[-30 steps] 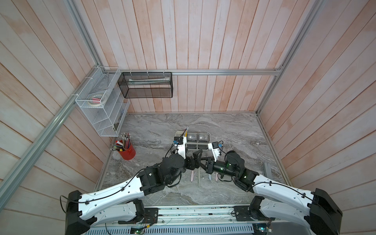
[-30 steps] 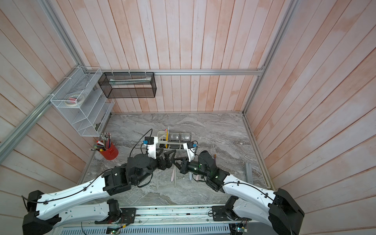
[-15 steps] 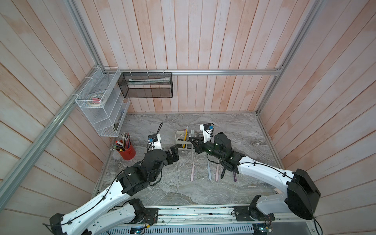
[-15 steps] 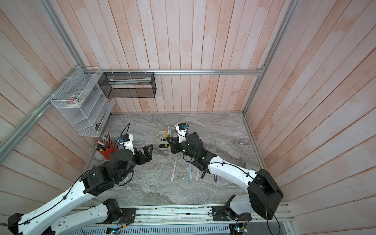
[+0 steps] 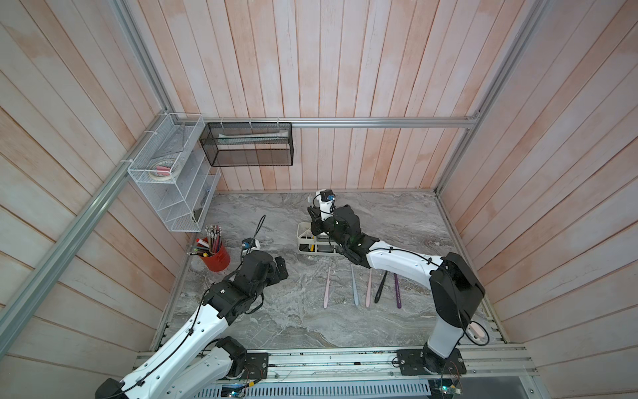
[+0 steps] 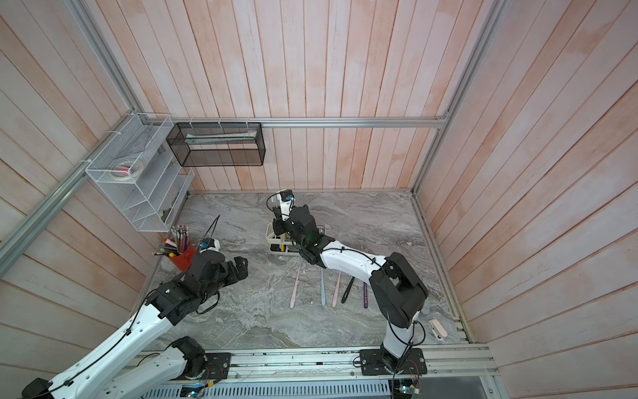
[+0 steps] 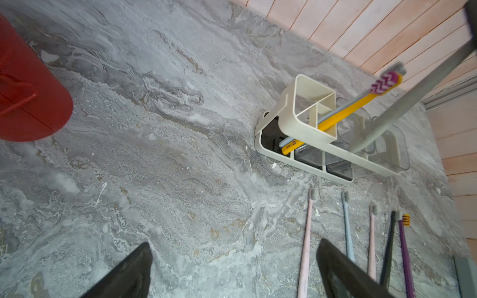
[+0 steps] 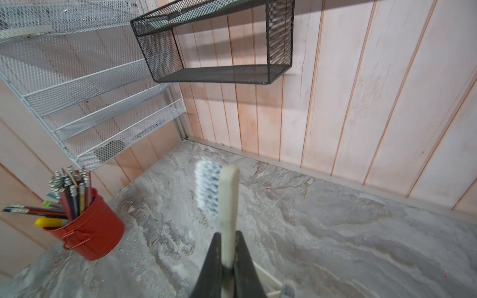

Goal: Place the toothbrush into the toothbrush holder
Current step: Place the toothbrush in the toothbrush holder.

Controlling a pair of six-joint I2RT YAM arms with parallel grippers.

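My right gripper (image 8: 228, 237) is shut on the handle of a cream toothbrush (image 8: 228, 201), which stands upright with its white bristle head on top. In both top views this gripper (image 5: 316, 229) hangs over the slotted end of the white toothbrush holder (image 5: 303, 241) at the middle of the table. A yellow toothbrush (image 7: 343, 113) and a pale blue one stand in the holder (image 7: 304, 129). My left gripper (image 7: 233, 247) is open and holds nothing. It sits low at the front left (image 5: 281, 271), well apart from the holder.
Several toothbrushes lie in a row in front of the holder, among them a pink one (image 5: 326, 288), a blue one (image 5: 354, 285) and a black one (image 5: 380, 286). A red cup of pencils (image 5: 215, 255) stands at the left. Wire shelves (image 5: 172, 179) hang on the left and back walls.
The two grippers met in front of the holder a second ago. Since then the left one has opened and drawn back left. The right one has carried the toothbrush back over the holder.
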